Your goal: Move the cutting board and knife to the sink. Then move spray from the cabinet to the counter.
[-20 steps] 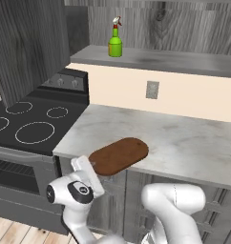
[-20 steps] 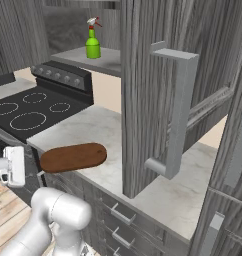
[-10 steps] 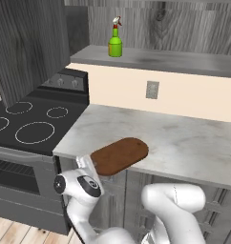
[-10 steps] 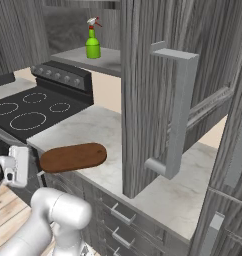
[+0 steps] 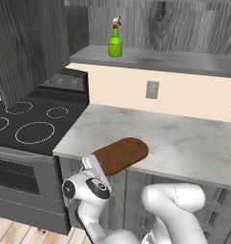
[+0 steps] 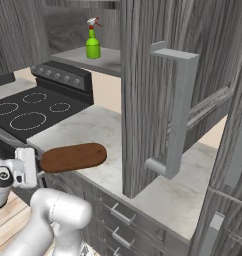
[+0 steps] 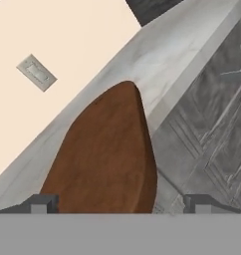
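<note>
The cutting board (image 5: 120, 155) was laid at the front edge of the tabletop (image 5: 184, 138), one end overhanging it. The jaws were held wide open on either side of that end, nothing gripped. The spray (image 5: 115, 43) was stood on the cabinet shelf (image 5: 174, 59).

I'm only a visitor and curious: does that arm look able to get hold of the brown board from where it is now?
Probably yes. The end effector stands open at the cutting board's near end, which juts over the counter edge, a fingertip on each side; the board's end lies between.

cutting board (image 5: 120, 154): matt brown wood | counter (image 5: 184, 143): smooth marble | cabinet (image 6: 148, 75): wood-grain
</note>
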